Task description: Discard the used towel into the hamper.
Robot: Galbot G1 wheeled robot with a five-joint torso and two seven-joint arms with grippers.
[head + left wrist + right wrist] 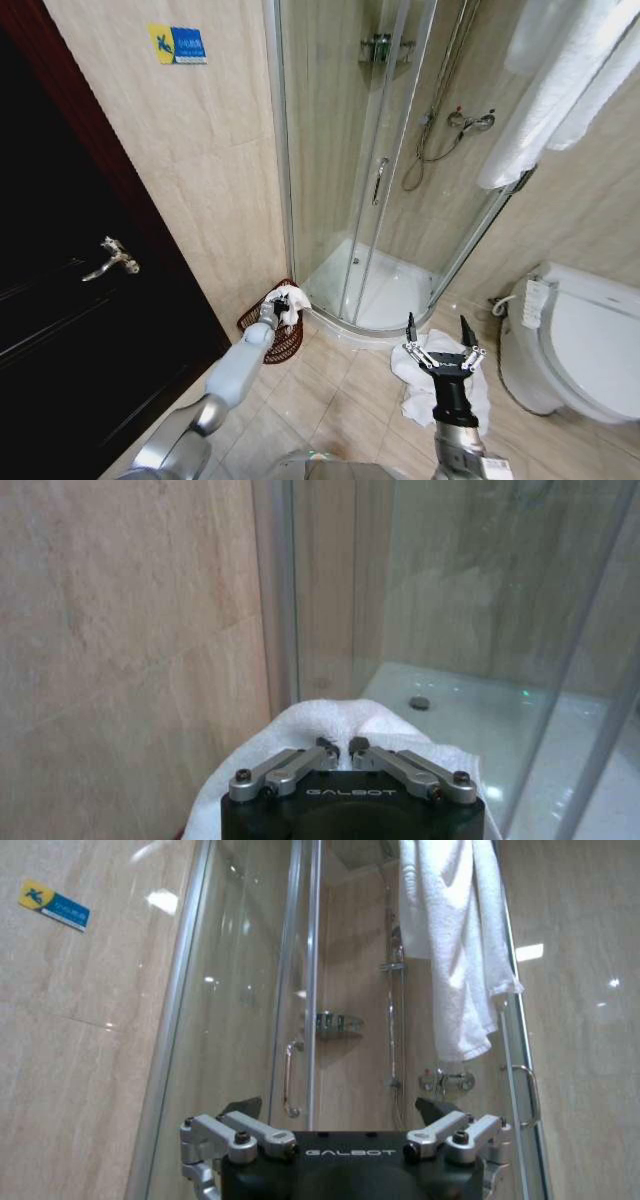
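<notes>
Bathroom floor, tiled, beside a glass shower enclosure [370, 160]. The hamper [283, 343] stands on the floor in the corner where the beige wall meets the shower frame, just beside the dark door [60, 300]. The left arm reaches out to it, and the left gripper [272, 313] sits directly over the hamper's rim. Its jaws are closed on a white towel [291, 298] (the left wrist view shows the fingertips pinched together into the cloth [340, 724], with folds bulging to either side). The towel is bunched at the top of the hamper; whether it rests on the rim or hangs free of it cannot be told.

The right gripper [441, 337] is held low in front of the robot, well apart from the hamper, above a second white towel [415, 385] lying crumpled on the floor tiles. Its jaws are spread wide with nothing between them, confirmed in the right wrist view [340, 1111]. A toilet [580, 340] stands to the right, and white towels hang [560, 90] above it.
</notes>
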